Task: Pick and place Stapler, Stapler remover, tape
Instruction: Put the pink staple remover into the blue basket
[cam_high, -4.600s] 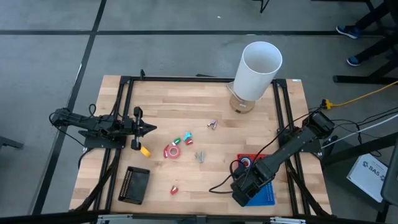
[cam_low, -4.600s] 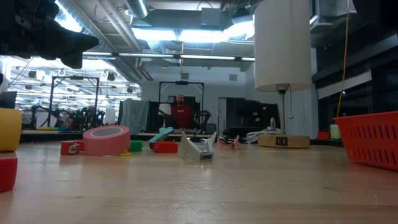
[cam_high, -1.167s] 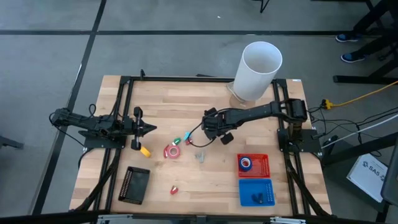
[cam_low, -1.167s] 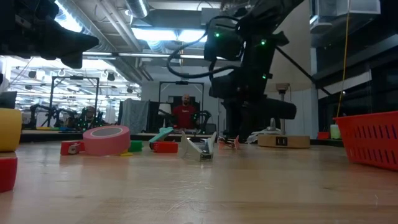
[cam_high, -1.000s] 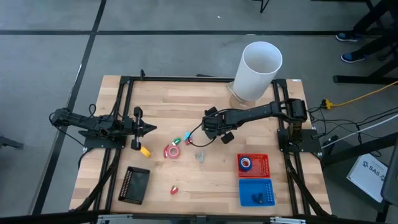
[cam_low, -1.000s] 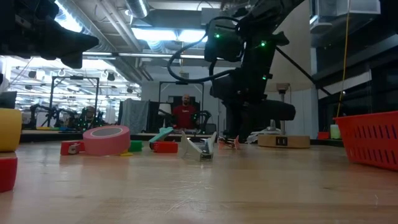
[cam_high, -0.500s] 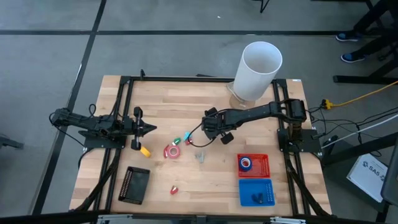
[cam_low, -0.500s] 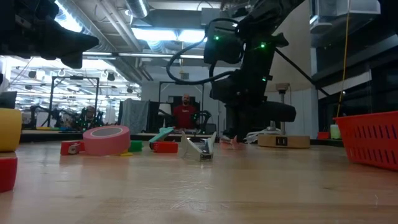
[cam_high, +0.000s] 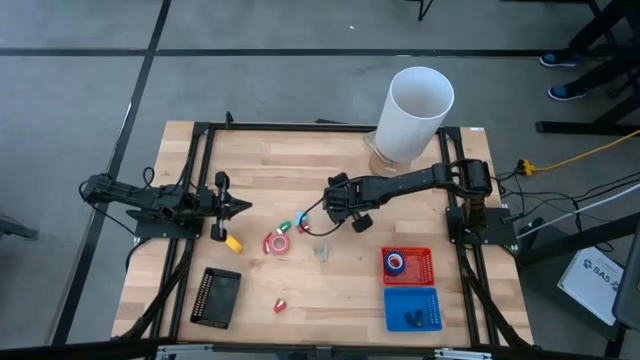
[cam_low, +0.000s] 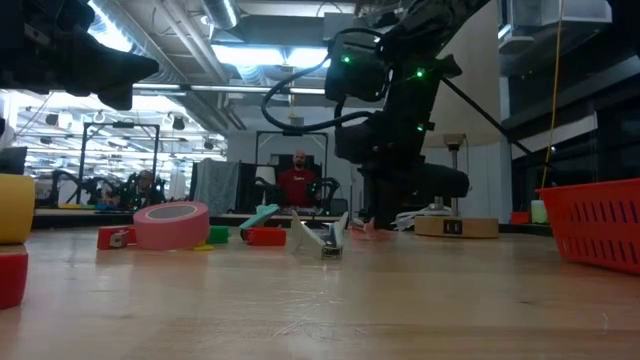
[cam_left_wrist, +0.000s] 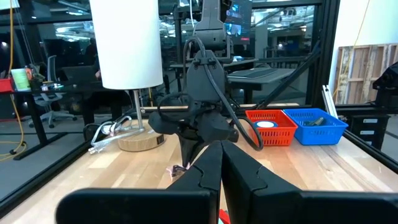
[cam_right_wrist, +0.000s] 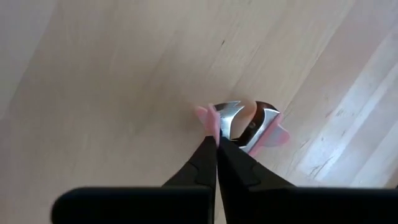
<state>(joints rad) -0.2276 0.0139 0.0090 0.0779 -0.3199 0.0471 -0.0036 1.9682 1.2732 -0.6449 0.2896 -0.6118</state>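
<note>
Stapler remover (cam_right_wrist: 245, 127) — the small pink-and-metal claw — sits on the wooden table (cam_high: 260, 160) at the centre of the high view, just under the right gripper (cam_high: 340, 200). We read this as the pick step for that item. In the right wrist view the right gripper's fingers (cam_right_wrist: 200, 167) are pressed together with their tips at the remover's near pink wing; whether they pinch that wing or merely touch it, we cannot tell. If the grip is real, the next move calls for a straight lift and a carry toward the lower right of the high view, where the red basket (cam_high: 407, 263) and blue basket (cam_high: 412, 308) stand side by side.

The left gripper (cam_high: 232, 207) waits at the left of the high view, its fingers closed on nothing.

Counting what we can see — one stapler remover under the right gripper; one pink tape roll (cam_high: 276, 243) lower left of centre; one blue tape roll (cam_high: 396, 263) already in the red basket; one yellow piece (cam_high: 233, 242) near the left gripper, possibly a third roll. One small grey stapler (cam_low: 322, 238) remover lies just below centre, between the pink roll and the baskets. We also count one white cylinder (cam_high: 415, 112) at the upper right and one black basket (cam_high: 217, 297) at the lower left.
</note>
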